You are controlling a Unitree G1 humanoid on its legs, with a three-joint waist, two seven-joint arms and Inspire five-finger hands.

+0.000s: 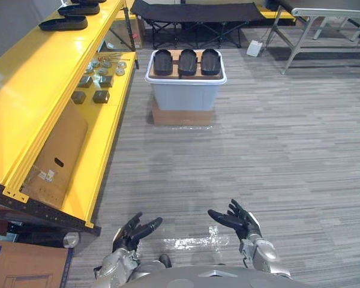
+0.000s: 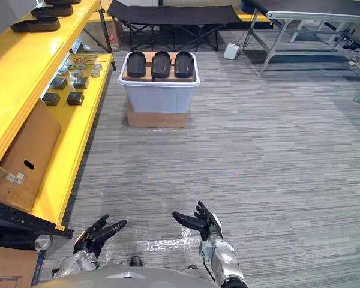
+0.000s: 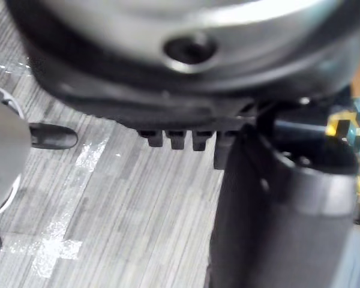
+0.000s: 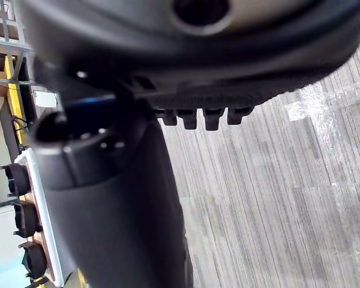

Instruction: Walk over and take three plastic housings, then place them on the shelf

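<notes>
Three black plastic housings (image 1: pixel 187 62) lie side by side on a brown board on top of a white bin (image 1: pixel 186 90), far ahead on the floor. The yellow shelf (image 1: pixel 42 78) runs along the left; its top level carries more black housings (image 1: pixel 63 23). My left hand (image 1: pixel 132 233) and right hand (image 1: pixel 240 222) hover low in front of me, far from the bin, both open with relaxed fingers and holding nothing. The bin with the housings (image 4: pixel 21 219) also shows in the right wrist view.
The bin stands on a flat cardboard box (image 1: pixel 183 117). Small metal parts and dark blocks (image 1: pixel 99 75) lie on the shelf's lower level, with a cardboard sheet (image 1: pixel 57 153) leaning below. A black folding cot (image 1: pixel 195 15) and a grey metal table frame (image 1: pixel 315 27) stand at the back.
</notes>
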